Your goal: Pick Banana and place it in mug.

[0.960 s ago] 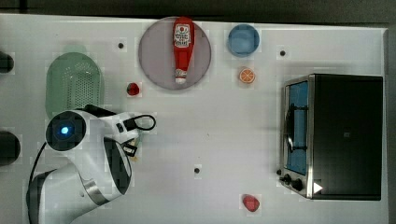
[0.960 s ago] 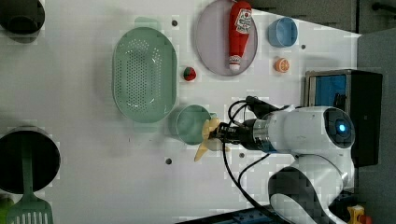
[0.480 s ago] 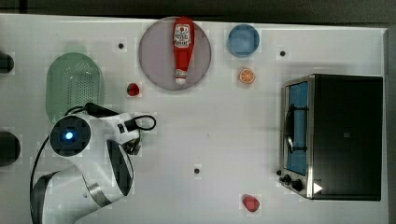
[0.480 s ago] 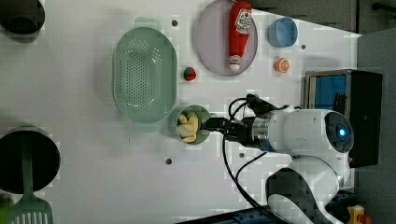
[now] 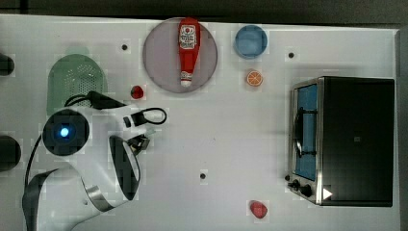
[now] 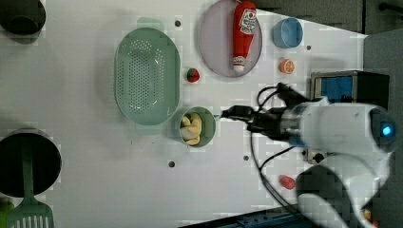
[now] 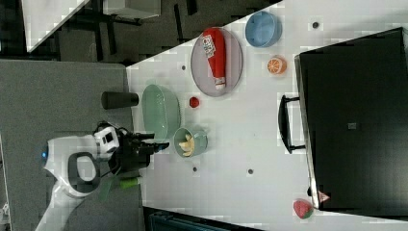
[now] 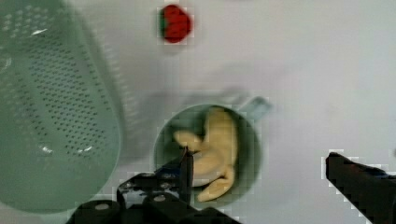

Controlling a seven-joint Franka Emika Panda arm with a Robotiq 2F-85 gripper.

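Observation:
The pale yellow banana lies inside the small pale green mug, which stands just beside the big green basket. In the wrist view the banana curls across the mug's bottom, with the stubby handle pointing away from the basket. My gripper hangs above the mug's near edge, open, its two dark fingers wide apart with nothing between them. In the left view the gripper sits just to the right of the mug. The right view has the gripper to the left of the mug and banana.
A large oval green perforated basket stands just clear of the mug's side. A small red strawberry, a ketchup bottle on a grey plate, a blue cup and an orange slice lie beyond. A toaster oven stands at the top view's right.
A second ago my gripper held the banana at the mug's edge. The banana has dropped into the mug, the fingers have opened, and the arm has drawn back a little.

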